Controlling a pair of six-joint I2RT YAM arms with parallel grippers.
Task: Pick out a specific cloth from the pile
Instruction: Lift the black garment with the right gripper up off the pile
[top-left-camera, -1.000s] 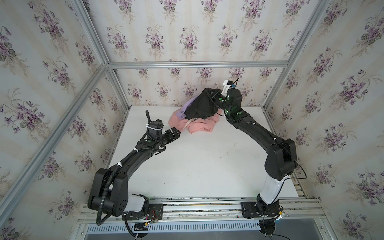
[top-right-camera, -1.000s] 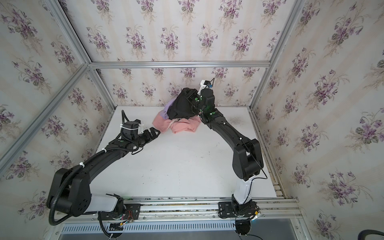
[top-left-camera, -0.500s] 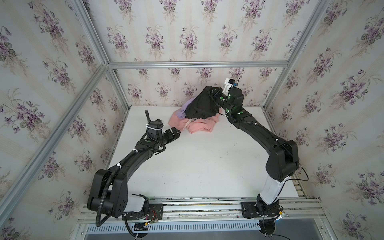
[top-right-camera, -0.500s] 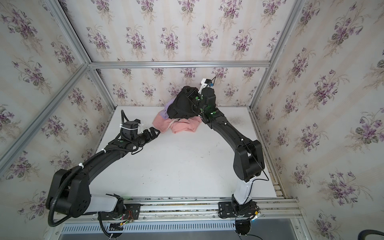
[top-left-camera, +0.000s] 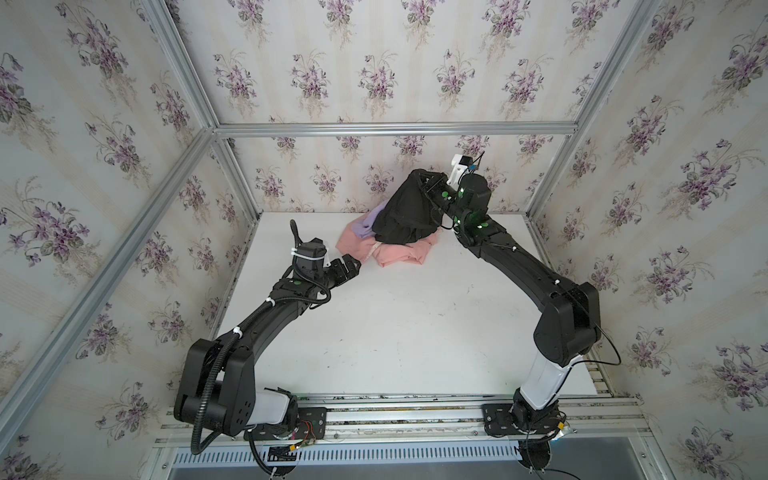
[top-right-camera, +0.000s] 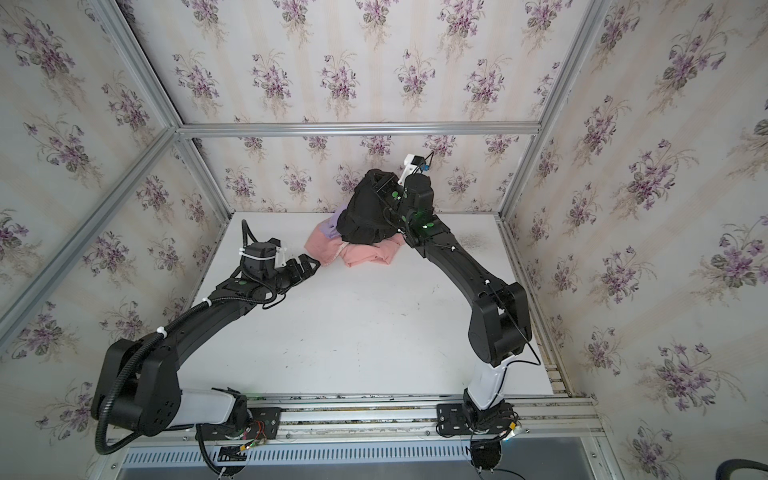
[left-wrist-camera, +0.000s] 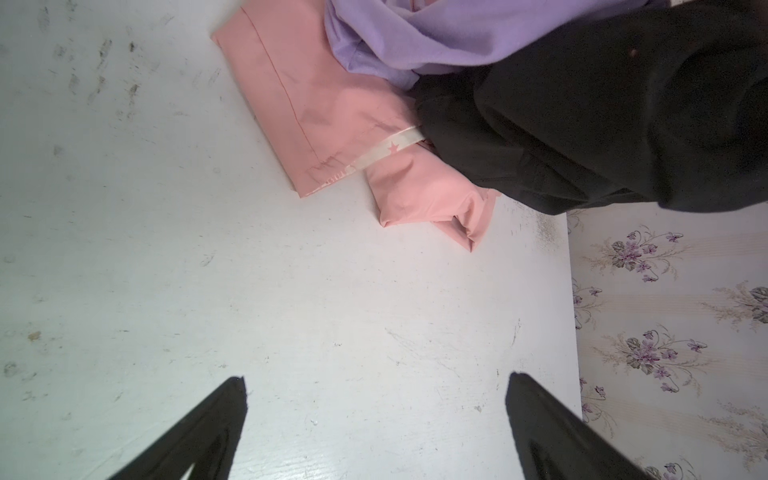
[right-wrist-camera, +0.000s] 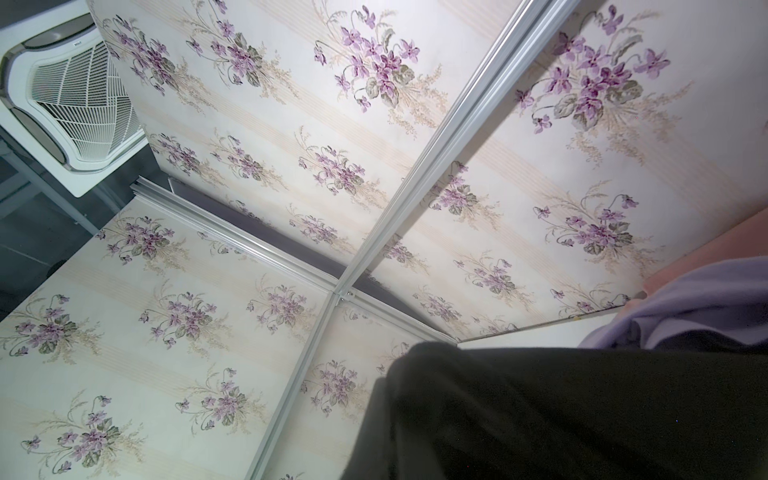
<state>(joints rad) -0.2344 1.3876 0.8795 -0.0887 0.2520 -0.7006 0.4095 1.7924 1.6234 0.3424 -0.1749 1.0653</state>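
The pile (top-left-camera: 400, 254) lies at the back middle of the white table (top-left-camera: 395, 332). A salmon-pink cloth (top-right-camera: 368, 254) is at the bottom, with a lavender cloth (top-left-camera: 369, 219) behind it. The black cloth (top-left-camera: 405, 214) (top-right-camera: 365, 218) hangs above them, its top pulled up in my right gripper (top-left-camera: 420, 179) (top-right-camera: 377, 179), which is shut on it. Its lower folds still rest on the pink cloth. In the right wrist view the black cloth (right-wrist-camera: 561, 415) hides the jaws. My left gripper (top-left-camera: 353, 264) (left-wrist-camera: 376, 380) stands open and empty over bare table, just left of the pink cloth (left-wrist-camera: 332, 116).
Floral-papered walls with aluminium frame bars (top-left-camera: 395, 129) close in the table at the back and both sides. The pile sits close to the back wall. The arm bases stand on a rail (top-left-camera: 395, 411) at the front edge.
My right gripper has risen a little with the black cloth, drawing its top higher. The left arm has not moved.
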